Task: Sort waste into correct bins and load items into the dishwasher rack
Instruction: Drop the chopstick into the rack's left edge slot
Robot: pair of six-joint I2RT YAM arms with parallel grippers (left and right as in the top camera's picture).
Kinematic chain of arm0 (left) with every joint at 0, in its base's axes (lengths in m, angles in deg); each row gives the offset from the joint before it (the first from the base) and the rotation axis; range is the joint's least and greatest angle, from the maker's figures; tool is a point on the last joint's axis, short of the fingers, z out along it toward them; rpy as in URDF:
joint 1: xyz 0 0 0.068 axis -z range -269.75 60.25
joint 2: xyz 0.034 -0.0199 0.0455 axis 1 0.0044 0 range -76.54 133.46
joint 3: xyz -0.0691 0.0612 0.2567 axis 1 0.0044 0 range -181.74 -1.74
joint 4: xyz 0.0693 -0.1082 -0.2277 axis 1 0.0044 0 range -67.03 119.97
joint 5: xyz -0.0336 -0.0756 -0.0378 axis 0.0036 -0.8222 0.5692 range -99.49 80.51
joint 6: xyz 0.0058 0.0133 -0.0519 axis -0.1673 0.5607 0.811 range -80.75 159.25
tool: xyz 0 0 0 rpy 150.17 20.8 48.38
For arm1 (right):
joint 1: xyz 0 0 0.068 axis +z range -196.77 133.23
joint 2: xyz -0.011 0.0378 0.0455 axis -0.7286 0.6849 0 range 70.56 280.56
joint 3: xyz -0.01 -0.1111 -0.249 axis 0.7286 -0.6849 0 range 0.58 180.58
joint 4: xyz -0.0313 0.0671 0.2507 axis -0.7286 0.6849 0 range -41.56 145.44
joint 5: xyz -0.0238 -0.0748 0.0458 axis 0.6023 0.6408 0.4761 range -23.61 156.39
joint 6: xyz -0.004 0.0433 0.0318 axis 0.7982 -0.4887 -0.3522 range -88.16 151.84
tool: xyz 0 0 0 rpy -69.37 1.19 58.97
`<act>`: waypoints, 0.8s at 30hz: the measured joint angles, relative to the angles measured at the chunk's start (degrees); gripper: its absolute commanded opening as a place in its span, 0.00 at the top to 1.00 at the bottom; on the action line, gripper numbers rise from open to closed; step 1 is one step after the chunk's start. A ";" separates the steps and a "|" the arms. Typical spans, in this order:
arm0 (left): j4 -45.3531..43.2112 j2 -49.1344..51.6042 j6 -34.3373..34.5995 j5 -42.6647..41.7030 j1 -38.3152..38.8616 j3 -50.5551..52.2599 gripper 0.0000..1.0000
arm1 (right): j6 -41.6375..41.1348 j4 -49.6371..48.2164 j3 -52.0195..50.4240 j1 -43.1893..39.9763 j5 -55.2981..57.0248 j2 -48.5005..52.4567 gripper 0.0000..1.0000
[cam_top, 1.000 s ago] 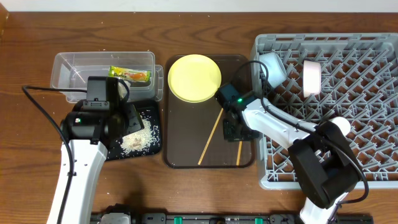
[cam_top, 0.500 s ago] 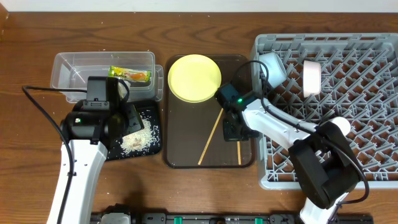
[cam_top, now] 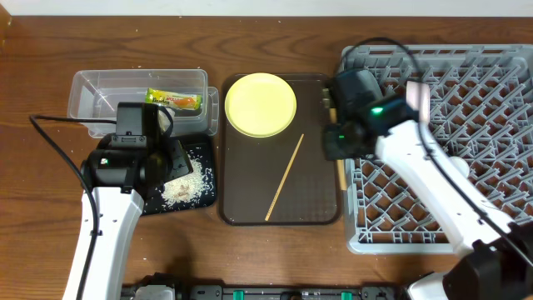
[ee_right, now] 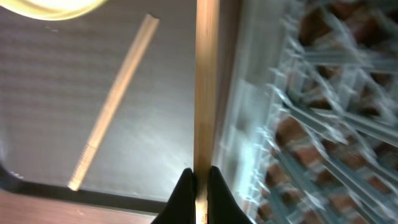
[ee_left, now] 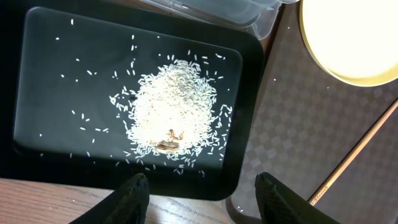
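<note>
Dark wooden tabletop runs under the whole layout, and at its left end the sorting looks largely done: the snack wrapper (cam_top: 173,100) lies inside the clear tub (cam_top: 92,93), and the rice scraps (ee_left: 174,109) sit heaped in the black tray (ee_left: 43,149) just in front of it (a small brownish bit rests in the heap, too small to name, and no tissue can be made out). The left gripper (ee_left: 202,186) hangs over the near edge of that tray with its fingers spread and nothing between them. Next comes the brown serving tray (cam_top: 250,196), where work remains: the yellow plate (cam_top: 260,103) sits at its far end, not yet loaded, and a second chopstick (cam_top: 285,177) lies slantwise on the bare mat. At the tray's right edge the right gripper (ee_right: 200,180) is clamped on a chopstick (ee_right: 206,81), carrying it over the seam between the tray and the left wall of the grey rack (cam_top: 483,175). Inside the rack, one white dish (cam_top: 416,102) stands on edge among the far pegs; another white item shows nearer, beside the right arm. By this reading the waste is mostly binned and the held chopstick is about to be racked, while its partner and the plate are left to do.
</note>
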State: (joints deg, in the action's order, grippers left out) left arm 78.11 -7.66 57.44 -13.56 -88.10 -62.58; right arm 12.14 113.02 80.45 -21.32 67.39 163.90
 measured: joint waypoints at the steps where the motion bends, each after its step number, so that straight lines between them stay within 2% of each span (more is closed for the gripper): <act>1: 0.00 0.00 0.00 0.00 0.00 0.00 0.42 | 0.70 1.36 -0.04 -1.27 0.09 0.02 0.99; 8: -0.04 0.00 0.00 0.00 0.00 0.00 0.42 | 3.02 0.15 -6.23 -4.68 0.35 0.72 0.96; 11: -0.04 0.00 0.00 0.00 0.00 0.00 0.42 | 3.56 -2.64 -9.20 -4.81 0.33 1.25 0.85; 12: -0.02 0.00 0.00 0.00 0.00 0.00 0.42 | 3.80 -3.17 -9.75 -4.81 0.57 1.40 0.76; 13: -0.02 0.00 0.00 0.00 0.00 0.00 0.42 | 3.63 -3.56 -10.01 -4.83 1.07 1.44 0.71; 17: -0.02 0.00 0.00 0.00 0.00 0.00 0.42 | 4.15 -6.05 -10.23 -5.22 4.59 1.46 0.59; 21: 0.00 0.00 0.00 0.00 0.00 0.00 0.42 | 4.31 -6.58 -8.85 -5.35 5.35 1.46 0.56; 24: -0.02 0.00 0.00 0.00 0.00 0.00 0.42 | 4.98 -8.94 -6.05 -5.18 3.23 1.42 0.43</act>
State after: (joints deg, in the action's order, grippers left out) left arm 78.09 -7.66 57.44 -13.56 -88.10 -62.58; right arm 17.12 104.08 74.40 -26.50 70.62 165.32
